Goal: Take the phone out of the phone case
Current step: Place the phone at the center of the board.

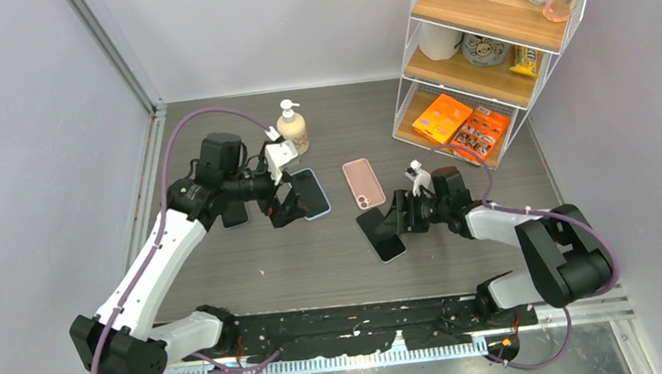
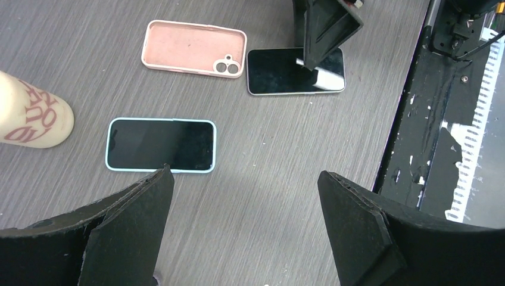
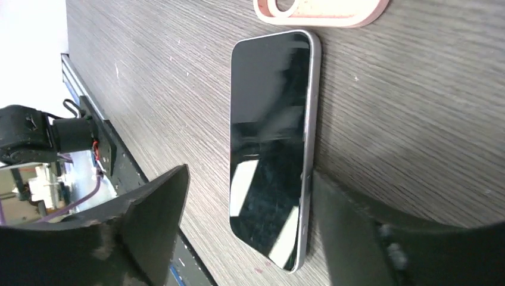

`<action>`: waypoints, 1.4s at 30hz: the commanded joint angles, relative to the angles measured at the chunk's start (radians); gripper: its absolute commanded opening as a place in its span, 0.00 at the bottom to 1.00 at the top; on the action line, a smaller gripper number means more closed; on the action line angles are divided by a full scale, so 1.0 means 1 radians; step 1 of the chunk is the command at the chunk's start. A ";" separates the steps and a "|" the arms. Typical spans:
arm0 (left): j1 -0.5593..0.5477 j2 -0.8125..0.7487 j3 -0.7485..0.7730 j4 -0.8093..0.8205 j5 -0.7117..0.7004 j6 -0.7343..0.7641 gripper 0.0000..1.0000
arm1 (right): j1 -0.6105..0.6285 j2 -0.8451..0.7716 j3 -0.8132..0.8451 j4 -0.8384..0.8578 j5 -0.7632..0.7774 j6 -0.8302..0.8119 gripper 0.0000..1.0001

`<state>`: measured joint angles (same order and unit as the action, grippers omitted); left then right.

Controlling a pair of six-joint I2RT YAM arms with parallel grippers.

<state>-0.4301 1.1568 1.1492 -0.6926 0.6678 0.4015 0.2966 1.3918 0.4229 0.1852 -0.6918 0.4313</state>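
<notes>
An empty pink phone case (image 1: 363, 183) (image 2: 190, 47) (image 3: 324, 12) lies on the table, inside up. Just in front of it a bare phone (image 1: 380, 234) (image 2: 280, 71) (image 3: 268, 143) lies flat, screen up. My right gripper (image 1: 399, 217) (image 3: 250, 173) is open and low over the phone's near end, one finger on each side, the right finger close against its edge. A second phone in a light blue case (image 1: 311, 193) (image 2: 161, 145) lies to the left. My left gripper (image 1: 285, 205) (image 2: 244, 179) hangs open just beside it, holding nothing.
A soap bottle (image 1: 292, 126) (image 2: 30, 116) stands behind the blue-cased phone. A wire shelf (image 1: 479, 53) with boxes and bottles fills the back right corner. The black rail (image 1: 367, 316) marks the table's near edge.
</notes>
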 commanded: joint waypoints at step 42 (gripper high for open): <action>0.001 -0.061 -0.111 0.198 -0.066 -0.003 0.99 | -0.044 -0.354 0.680 -0.659 0.294 -0.803 0.95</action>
<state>-0.4301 1.0920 1.0470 -0.5571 0.5766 0.4038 0.2531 1.0290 1.0508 -0.4763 -0.3115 -0.3103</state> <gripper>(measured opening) 0.994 0.952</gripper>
